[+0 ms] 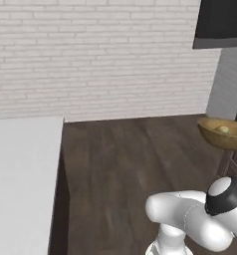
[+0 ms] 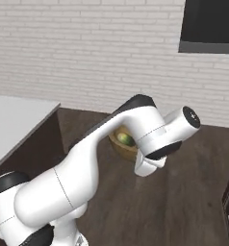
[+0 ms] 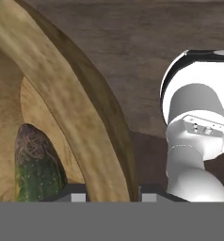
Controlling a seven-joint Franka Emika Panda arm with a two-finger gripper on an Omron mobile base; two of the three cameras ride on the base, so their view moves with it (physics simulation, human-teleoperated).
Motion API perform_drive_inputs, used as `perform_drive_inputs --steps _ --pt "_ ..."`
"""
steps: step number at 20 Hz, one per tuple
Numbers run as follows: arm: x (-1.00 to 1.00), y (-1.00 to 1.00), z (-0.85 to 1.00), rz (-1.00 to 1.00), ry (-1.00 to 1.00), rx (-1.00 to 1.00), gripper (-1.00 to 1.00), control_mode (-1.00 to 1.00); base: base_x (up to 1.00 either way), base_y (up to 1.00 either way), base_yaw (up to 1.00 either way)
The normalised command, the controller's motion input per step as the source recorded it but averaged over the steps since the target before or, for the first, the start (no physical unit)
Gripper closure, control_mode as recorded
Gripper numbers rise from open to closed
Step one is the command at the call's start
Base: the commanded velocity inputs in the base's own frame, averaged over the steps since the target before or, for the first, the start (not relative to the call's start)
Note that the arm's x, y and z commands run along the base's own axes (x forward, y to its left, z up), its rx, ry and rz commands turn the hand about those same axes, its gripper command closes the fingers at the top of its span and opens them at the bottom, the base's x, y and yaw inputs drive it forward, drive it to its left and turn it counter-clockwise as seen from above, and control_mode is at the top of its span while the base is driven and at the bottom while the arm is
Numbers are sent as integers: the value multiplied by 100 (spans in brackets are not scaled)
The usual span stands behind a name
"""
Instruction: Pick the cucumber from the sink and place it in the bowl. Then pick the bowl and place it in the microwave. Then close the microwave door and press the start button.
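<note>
- Jaws of the gripper (image 3: 113, 192) pinching the rim of the bowl (image 3: 62, 99), one fingertip each side of the wall
- Bowl carried high off the dark wood floor (image 1: 130, 164), just below and ahead of the dark microwave in front of the brick wall (image 1: 90, 55)
- Cucumber (image 3: 36, 164) lying loose inside the bowl, near the gripped edge
- Could tip from here: a one-sided rim hold, so any wrist roll or quick swing may tilt the bowl and spill the cucumber
- Could also slip through the fingers, thin rim against a heavy load
- Microwave cut off at the frame edge, door position impossible to tell
- Gripper's fingers hard to make out behind the arm in the right base view, fingertips barely showing in the hand view
</note>
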Motion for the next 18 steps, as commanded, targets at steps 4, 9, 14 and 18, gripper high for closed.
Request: perform_drive_inputs --steps 4,9,14,18 --pt "0 0 0 0 0 0 100 100 79 -3 -55" --pt "0 0 0 0 0 0 100 100 75 0 -60" --pt "0 0 0 0 0 0 100 100 79 0 -56" --pt "0 0 0 0 0 0 100 100 74 0 -50"
